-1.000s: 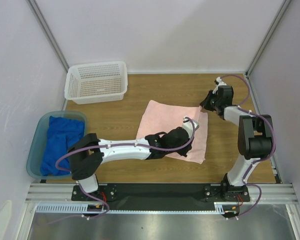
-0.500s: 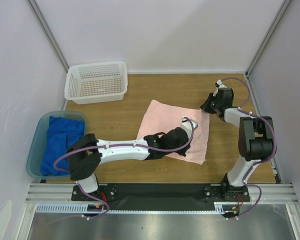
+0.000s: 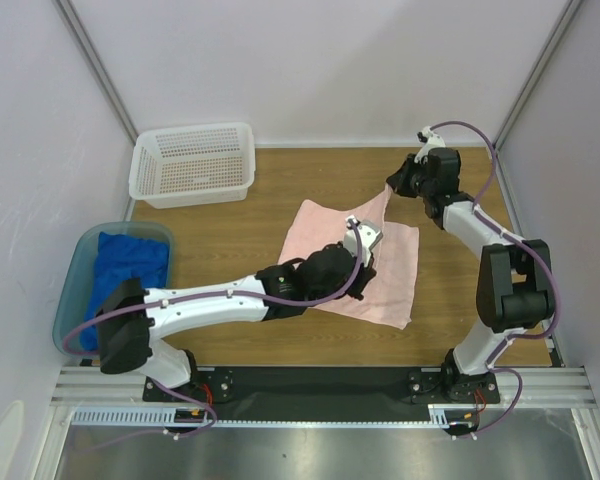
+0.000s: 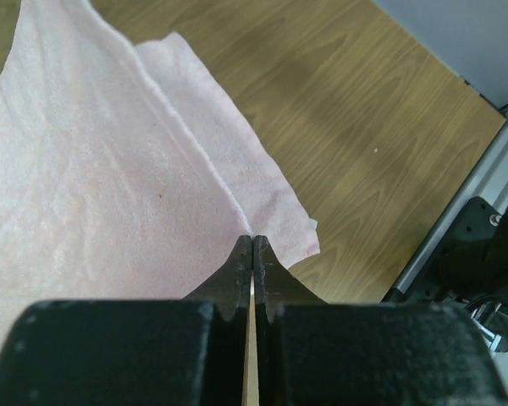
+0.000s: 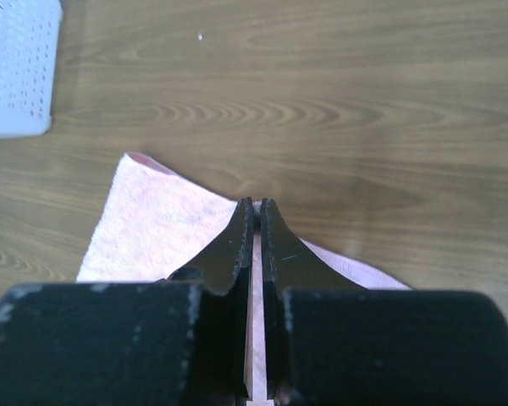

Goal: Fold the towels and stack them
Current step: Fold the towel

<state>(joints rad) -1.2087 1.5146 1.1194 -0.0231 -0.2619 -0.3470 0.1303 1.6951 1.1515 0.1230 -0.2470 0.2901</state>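
Both arms have moved since the earlier frame. The right gripper (image 3: 390,187) has pulled back toward the far wall, drawing one corner of the pink towel (image 3: 390,268) up off the table (image 3: 230,230). The left gripper (image 3: 353,224) has risen with the cloth in its jaws, and its arm now stretches higher and longer. Each gripper is pinched tight on pink cloth, with no gap between its jaws.

Most of the pink towel lies flat on the right half of the table. A blue towel (image 3: 125,270) sits bunched in the tub (image 3: 68,300) at the left. No green towel is in view.

The terry cloth looks light, soft and floppy. It should sag between holds, so corners and hems seem the best places to grip.

Only the top view shows the tub and the whole white basket (image 3: 193,190). The left wrist view shows a raised ridge of cloth running to the pinched jaw tips. The right wrist view shows cloth caught between its jaws.
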